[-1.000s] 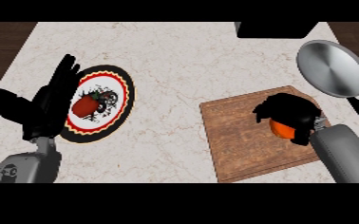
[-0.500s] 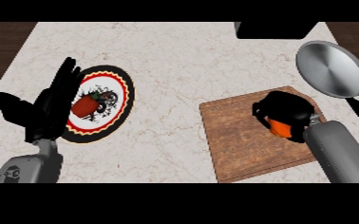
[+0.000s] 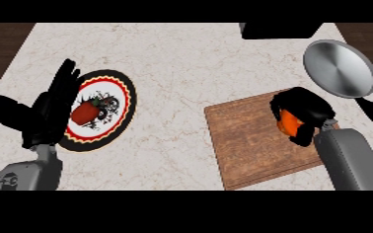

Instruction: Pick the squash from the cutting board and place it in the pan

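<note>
1. My right hand (image 3: 304, 112) sits over the right part of the cutting board (image 3: 247, 143), fingers curled round the squash (image 3: 290, 122). Only an orange patch of it shows between fingers and thumb.
2. I cannot tell whether the squash is clear of the board or touching it; the hand hides its underside.
3. The pan (image 3: 339, 68) lies just beyond the board's far right corner, steel, with nothing in it. A short carry up and to the right, by my reckoning.
4. Progress as I judge it: the grasp is made; the carry and the release into the pan are left.
5. My left hand (image 3: 50, 109) rests at the left edge, fingers straight and pointing up, holding nothing, beside the patterned plate (image 3: 122, 101).
6. A red item (image 3: 85, 112) lies on that plate. Not my concern.
</note>
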{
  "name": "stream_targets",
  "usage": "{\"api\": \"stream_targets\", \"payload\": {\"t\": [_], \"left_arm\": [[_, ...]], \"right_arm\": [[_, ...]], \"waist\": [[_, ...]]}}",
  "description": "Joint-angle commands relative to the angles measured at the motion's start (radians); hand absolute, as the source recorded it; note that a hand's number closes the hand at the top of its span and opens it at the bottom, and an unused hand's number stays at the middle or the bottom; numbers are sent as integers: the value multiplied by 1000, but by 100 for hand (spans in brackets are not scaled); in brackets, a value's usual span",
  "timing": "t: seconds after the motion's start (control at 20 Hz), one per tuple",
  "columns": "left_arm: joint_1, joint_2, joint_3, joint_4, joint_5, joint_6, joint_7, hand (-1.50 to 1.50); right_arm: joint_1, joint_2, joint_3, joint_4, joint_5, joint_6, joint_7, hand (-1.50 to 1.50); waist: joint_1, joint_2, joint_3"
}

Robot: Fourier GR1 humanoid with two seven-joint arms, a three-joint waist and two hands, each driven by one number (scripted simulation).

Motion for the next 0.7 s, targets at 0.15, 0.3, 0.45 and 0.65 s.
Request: {"api": "stream_targets", "payload": {"t": [0.15, 0.3, 0.45, 0.65], "left_arm": [[9, 18, 24, -12, 24, -20, 11, 0], [13, -3, 19, 17, 11, -6, -12, 0], [-6, -20, -11, 11, -19, 12, -6, 0], [-43, 9, 39, 50, 14, -17, -7, 0]], "right_arm": [[10, 83, -112, -272, 8, -99, 292, 150], [5, 70, -116, -483, -1, -60, 327, 150], [54, 49, -159, -643, -29, -25, 355, 150], [32, 29, -211, -818, -98, 186, 441, 150]], "waist": [[-3, -2, 3], [-15, -5, 2], [-9, -1, 3], [8, 3, 3]]}}
